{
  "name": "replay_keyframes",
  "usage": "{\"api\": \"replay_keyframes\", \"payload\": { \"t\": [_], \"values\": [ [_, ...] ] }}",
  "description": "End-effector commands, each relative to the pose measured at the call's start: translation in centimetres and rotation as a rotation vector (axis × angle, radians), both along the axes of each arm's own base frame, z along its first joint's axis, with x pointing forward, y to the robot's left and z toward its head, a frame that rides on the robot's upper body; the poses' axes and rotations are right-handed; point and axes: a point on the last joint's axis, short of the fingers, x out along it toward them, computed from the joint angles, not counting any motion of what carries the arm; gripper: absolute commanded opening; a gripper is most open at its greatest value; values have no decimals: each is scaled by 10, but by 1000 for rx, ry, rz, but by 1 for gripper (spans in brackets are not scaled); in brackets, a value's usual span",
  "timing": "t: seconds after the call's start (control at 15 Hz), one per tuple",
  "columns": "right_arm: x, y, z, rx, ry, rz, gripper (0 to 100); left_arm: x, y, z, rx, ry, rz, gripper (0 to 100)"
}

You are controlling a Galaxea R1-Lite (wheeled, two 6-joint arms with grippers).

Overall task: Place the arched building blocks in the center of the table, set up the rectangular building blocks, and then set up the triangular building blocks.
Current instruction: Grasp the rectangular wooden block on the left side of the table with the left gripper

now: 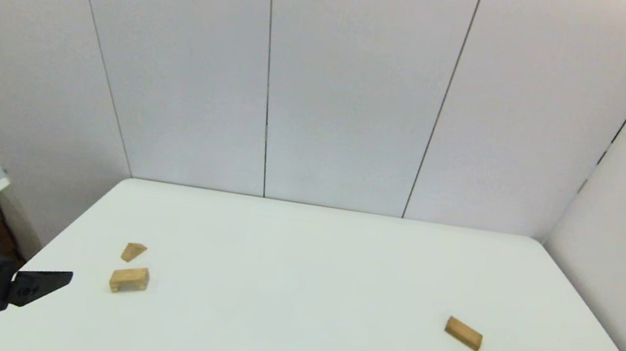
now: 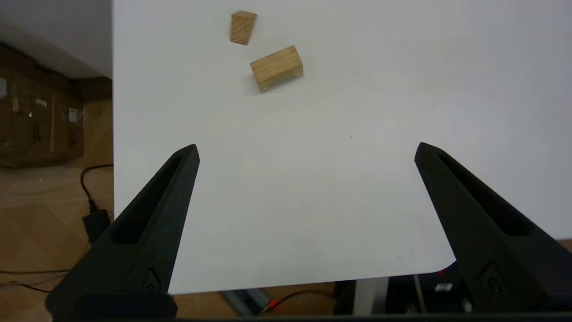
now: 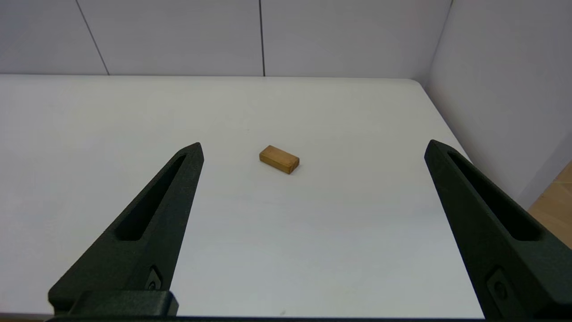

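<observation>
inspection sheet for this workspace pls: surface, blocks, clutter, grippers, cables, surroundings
Surface: white table, bare middle.
Job's things: arched block and triangular block lie apart at the robot's left; rectangular block flat at the right.
Clutter: nothing seen.
Grippers: left gripper open, off the table's left corner; right gripper open, facing the rectangular block.
Cables: black lead on the floor.
Surroundings: grey wall panels; cardboard boxes.

The left gripper was cut off by the head view's left edge. The arched block showed its hollow.
</observation>
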Motion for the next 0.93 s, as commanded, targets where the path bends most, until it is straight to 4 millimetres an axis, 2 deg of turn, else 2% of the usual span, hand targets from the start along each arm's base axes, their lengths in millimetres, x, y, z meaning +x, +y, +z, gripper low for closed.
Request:
{"api": "replay_keyframes", "payload": {
  "t": [0.07,0.2,0.47,0.8,0.93],
  "values": [
    [0,0,0,0,3,0,100,76,16,-25,83,176,-167,100],
    [0,0,0,0,3,0,100,93,35,-36,121,200,-243,100],
    [0,0,0,0,1,0,100,112,58,-56,147,197,-430,100],
    [0,0,0,0,1,0,100,137,65,-81,165,237,-536,100],
    [0,0,0,0,1,0,100,140,65,-93,173,264,-580,100]
  ]
}}
